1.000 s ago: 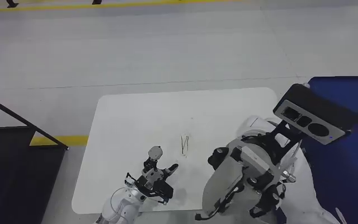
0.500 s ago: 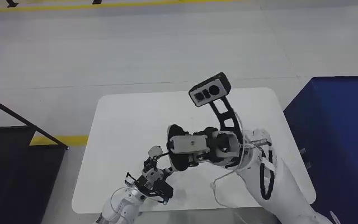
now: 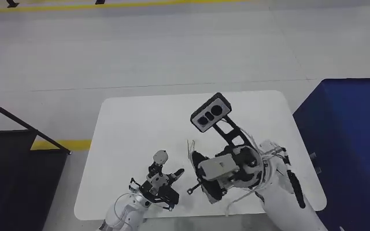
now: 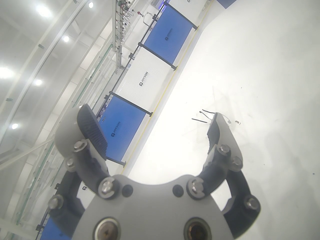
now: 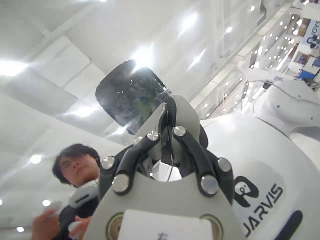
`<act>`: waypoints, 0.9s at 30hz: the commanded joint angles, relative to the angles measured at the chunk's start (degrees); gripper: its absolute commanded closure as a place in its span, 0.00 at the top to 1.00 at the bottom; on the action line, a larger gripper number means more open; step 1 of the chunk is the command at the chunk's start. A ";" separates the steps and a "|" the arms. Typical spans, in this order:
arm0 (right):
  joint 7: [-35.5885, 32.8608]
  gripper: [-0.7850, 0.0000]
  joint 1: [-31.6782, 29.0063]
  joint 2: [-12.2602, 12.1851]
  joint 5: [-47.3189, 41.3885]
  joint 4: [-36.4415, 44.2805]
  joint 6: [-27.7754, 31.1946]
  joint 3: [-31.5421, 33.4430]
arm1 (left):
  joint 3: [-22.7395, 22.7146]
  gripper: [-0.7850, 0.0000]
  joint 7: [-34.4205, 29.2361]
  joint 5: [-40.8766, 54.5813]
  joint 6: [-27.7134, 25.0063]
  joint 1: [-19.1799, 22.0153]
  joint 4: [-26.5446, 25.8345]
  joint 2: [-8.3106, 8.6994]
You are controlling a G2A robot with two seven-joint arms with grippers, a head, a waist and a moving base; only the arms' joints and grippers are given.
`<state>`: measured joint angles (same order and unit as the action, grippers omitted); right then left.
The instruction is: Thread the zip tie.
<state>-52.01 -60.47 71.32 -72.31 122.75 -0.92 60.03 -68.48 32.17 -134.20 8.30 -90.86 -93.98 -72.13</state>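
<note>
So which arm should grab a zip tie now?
Left. The left gripper is open, zip ties on the table just ahead; the right gripper is shut and points up, away from the table.

You have a white surface (image 3: 133,127) with rounded corners, standing on a pale grey floor (image 3: 173,52). A yellow line (image 3: 115,4) runs along the far floor. A shorter yellow stripe (image 3: 60,144) lies by the surface's left side, next to a black frame (image 3: 29,173). A blue partition (image 3: 341,110) stands at the right. From the left wrist you see a row of blue and white panels (image 4: 160,41) under bright ceiling lights (image 4: 43,11).
</note>
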 commanded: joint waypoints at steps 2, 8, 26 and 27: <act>-2.74 0.00 0.64 0.64 4.19 -0.37 10.00 -0.66 | 0.00 1.00 0.00 0.00 0.00 0.00 0.00 0.00; -4.15 0.00 1.86 1.54 8.37 -1.71 17.25 -1.67 | 0.00 1.00 0.00 0.00 0.00 0.00 0.00 0.00; -3.97 0.00 4.92 2.96 24.67 -2.90 31.59 1.45 | 0.00 1.00 0.00 0.00 0.00 0.00 0.00 0.00; -3.60 0.00 5.02 3.10 26.07 -2.71 33.56 1.43 | 0.00 1.00 0.00 0.00 0.00 0.00 0.00 0.00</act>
<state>-55.97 -55.55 74.29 -48.52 119.77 29.90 61.50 -68.48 32.17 -134.20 8.30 -90.86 -93.98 -72.13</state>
